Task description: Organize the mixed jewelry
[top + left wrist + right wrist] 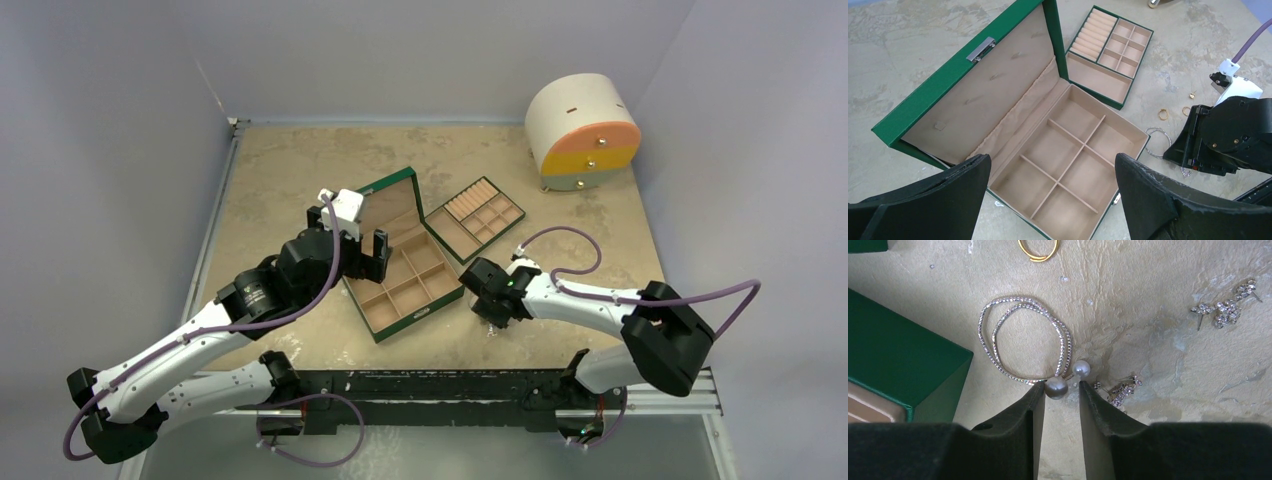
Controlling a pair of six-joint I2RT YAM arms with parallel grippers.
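Flanking a grey pearl [1056, 388], the right gripper [1061, 386] is held with its fingers narrowly apart (only one finger touches the pearl). A white pearl [1080, 369] and a silver beaded hoop [1023, 340] are seen just beyond on the table [1158, 280], with crystal earrings [1225, 307] farther off. The left gripper [1053, 167] is spread wide above the green box [923, 102].

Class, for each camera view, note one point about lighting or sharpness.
Top external: even, diffuse light, faint shadows. Left wrist: green box sharp, near jaws dark and featureless. Right wrist: silver hoop crisp, grey pearl glints, jaws nearly black.
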